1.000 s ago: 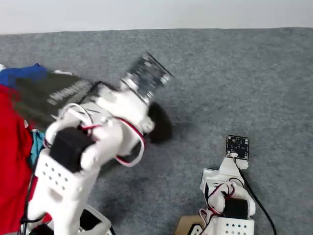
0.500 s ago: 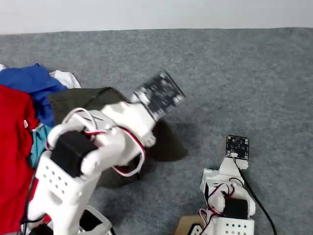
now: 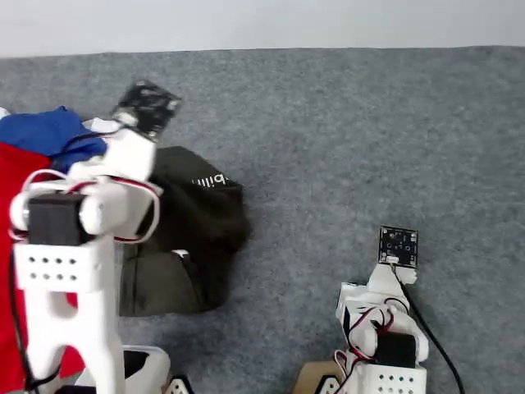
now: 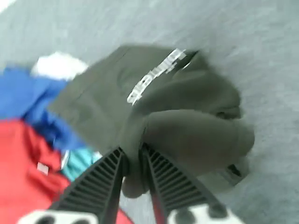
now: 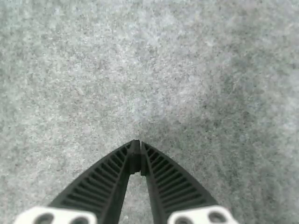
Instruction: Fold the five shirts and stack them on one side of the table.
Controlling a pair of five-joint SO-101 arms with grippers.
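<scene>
A dark olive shirt (image 3: 197,222) with white print lies bunched on the grey table, left of centre. My left gripper (image 4: 133,156) is shut on a fold of this dark shirt (image 4: 187,121); cloth fills the narrow gap between the fingers. The left arm (image 3: 82,213) stands over the shirt's left part. A pile at the far left holds a red shirt (image 3: 12,271), a blue shirt (image 3: 45,131) and a white one (image 3: 102,125); teal cloth (image 4: 79,163) peeks out beside the red shirt (image 4: 28,186). My right gripper (image 5: 135,156) is shut on nothing, over bare table.
The right arm (image 3: 381,328) sits folded near the front edge, right of centre. Grey felt table (image 3: 369,139) stretches bare across the middle and the right. A pale wall runs along the far edge.
The left arm swung from the table's middle back to the left, keeping hold of the dark shirt. The shirt now lies uncovered with its print showing. The right arm kept still.
</scene>
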